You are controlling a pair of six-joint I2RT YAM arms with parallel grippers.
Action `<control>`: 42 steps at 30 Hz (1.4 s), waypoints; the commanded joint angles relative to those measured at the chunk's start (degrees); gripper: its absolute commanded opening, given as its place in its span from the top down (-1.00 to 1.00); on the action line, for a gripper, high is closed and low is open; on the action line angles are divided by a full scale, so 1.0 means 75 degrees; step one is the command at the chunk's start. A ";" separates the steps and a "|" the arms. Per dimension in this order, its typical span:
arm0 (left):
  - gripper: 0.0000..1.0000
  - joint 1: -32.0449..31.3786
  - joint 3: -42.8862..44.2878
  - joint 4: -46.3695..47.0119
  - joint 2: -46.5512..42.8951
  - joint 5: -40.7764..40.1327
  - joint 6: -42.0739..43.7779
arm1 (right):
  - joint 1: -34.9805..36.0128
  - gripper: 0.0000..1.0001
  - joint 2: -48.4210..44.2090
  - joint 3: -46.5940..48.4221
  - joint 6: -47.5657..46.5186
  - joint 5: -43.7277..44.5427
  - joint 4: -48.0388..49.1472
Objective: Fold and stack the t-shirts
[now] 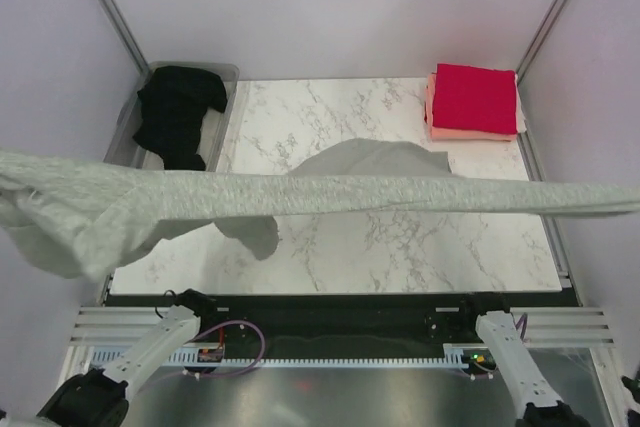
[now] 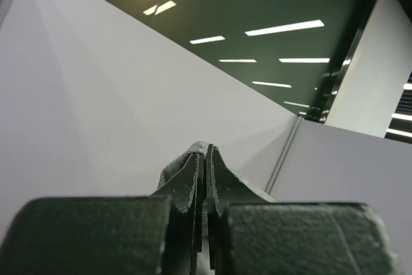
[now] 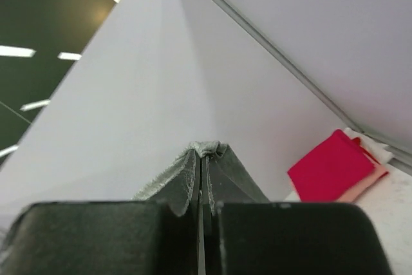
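Observation:
The heather-grey t-shirt (image 1: 300, 192) is stretched in the air across the whole top view, high above the table, with a lower part (image 1: 375, 159) hanging toward the marble. My left gripper (image 2: 206, 154) is shut on a pinch of its grey cloth (image 2: 174, 165), pointing up at the wall. My right gripper (image 3: 205, 152) is shut on another grey edge (image 3: 168, 175). Both gripper tips lie outside the top view. The black t-shirt (image 1: 180, 112) lies crumpled in the bin. The red t-shirt (image 1: 475, 95) is folded square on the salmon-pink one (image 1: 465, 133) at the back right; both also show in the right wrist view (image 3: 328, 172).
A clear plastic bin (image 1: 226, 77) stands at the back left of the marble table (image 1: 400, 247). Pale walls with metal corner posts (image 1: 110, 7) close in the sides and back. The arm bases (image 1: 180, 322) sit on the rail at the near edge.

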 commanded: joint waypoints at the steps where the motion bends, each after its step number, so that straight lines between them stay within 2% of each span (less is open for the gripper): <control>1: 0.96 -0.0778 -0.0215 0.0286 -0.0100 -0.1585 0.0174 | 0.1341 1.00 0.0032 -0.0446 0.0366 0.2303 0.0213; 2: 0.96 -0.0968 -0.0356 0.0298 -0.0194 -0.1609 0.0067 | 0.1726 1.00 -0.0038 -0.0434 0.0249 0.2363 0.0306; 5: 0.96 -0.1496 -0.0895 0.0263 -0.0370 -0.1796 -0.0180 | 0.1917 1.00 0.0042 -0.0235 -0.0278 0.2154 0.0423; 11: 0.96 -0.1825 -0.1704 0.0135 -0.0126 -0.1856 -0.0028 | 0.1929 1.00 0.0920 -0.0422 -0.0899 0.0361 0.0740; 16: 0.96 -0.1942 -0.2021 0.0099 0.0846 -0.2206 0.0358 | 0.1918 1.00 0.1880 -0.1486 -0.1122 0.0113 0.1464; 18: 0.96 -0.1942 -0.1952 0.0169 0.1244 -0.2336 0.0487 | 0.1918 1.00 0.2302 -0.1699 -0.1309 0.0008 0.1805; 20: 0.96 -0.1942 -0.1869 0.0437 0.1982 -0.2453 0.0815 | 0.1929 1.00 0.3262 -0.1514 -0.1415 -0.0120 0.2087; 23: 0.96 -0.1884 -0.1005 0.0954 0.3421 -0.2372 0.1424 | 0.1906 1.00 0.4996 -0.0041 -0.1615 -0.0577 0.2030; 25: 0.96 -0.1442 0.0702 0.0768 0.4300 -0.1697 0.1612 | 0.1824 1.00 0.6141 0.1739 -0.1743 -0.0951 0.1995; 26: 0.96 -0.1206 0.1452 0.0605 0.5303 -0.1355 0.1590 | 0.1661 1.00 0.6473 0.2395 -0.1744 -0.1092 0.1948; 27: 0.96 -0.0926 0.3130 0.0441 0.5777 -0.0969 0.1462 | 0.1521 1.00 0.6778 0.3689 -0.1756 -0.1302 0.1925; 28: 0.96 -0.0169 0.3982 0.0126 0.6327 -0.0095 0.0892 | 0.1415 1.00 0.7222 0.4259 -0.1686 -0.1641 0.1936; 29: 0.96 0.0175 0.4594 0.0192 0.6877 0.0285 0.0608 | 0.1158 1.00 0.7366 0.4706 -0.1639 -0.1784 0.1959; 30: 0.96 0.0469 0.4797 0.0436 0.6906 0.0660 0.0350 | 0.1063 1.00 0.7402 0.4977 -0.1615 -0.1878 0.2052; 31: 0.96 0.0982 0.4486 0.1390 0.6779 0.1534 -0.0163 | 0.0992 1.00 0.7182 0.4875 -0.1615 -0.2030 0.2216; 32: 0.96 0.1161 0.4007 0.1899 0.6580 0.1937 -0.0354 | 0.0945 1.00 0.6913 0.4561 -0.1743 -0.2020 0.2623; 33: 0.96 0.1268 0.3155 0.2379 0.6079 0.2185 -0.0495 | 0.0945 1.00 0.6562 0.3456 -0.1790 -0.1915 0.2848; 34: 0.96 0.1338 0.2892 0.2686 0.5889 0.2500 -0.0578 | 0.0945 1.00 0.5665 0.2691 -0.1872 -0.1740 0.3558; 35: 0.96 0.1374 0.2703 0.2689 0.5713 0.2666 -0.0555 | 0.0945 1.00 0.5169 0.1906 -0.2070 -0.1669 0.3948; 36: 0.96 0.1374 0.2214 0.2677 0.5305 0.2807 -0.0497 | 0.0957 1.00 0.4712 0.0529 -0.2119 -0.1598 0.4265; 38: 0.96 0.1386 0.1335 0.2770 0.4660 0.3147 -0.0508 | 0.0957 1.00 0.3585 -0.0547 -0.2154 -0.1504 0.4631; 39: 0.96 0.1374 0.0182 0.2887 0.3856 0.3264 -0.0427 | 0.0957 1.00 0.3280 -0.1433 -0.2119 -0.1515 0.4620; 41: 0.96 0.1386 -0.1019 0.3052 0.3055 0.3359 -0.0286 | 0.0957 1.00 0.2285 -0.2351 -0.2061 -0.1480 0.4526; 42: 0.96 0.1374 -0.1988 0.2983 0.2610 0.3313 -0.0123 | 0.0957 1.00 0.1933 -0.3296 -0.1979 -0.1388 0.4468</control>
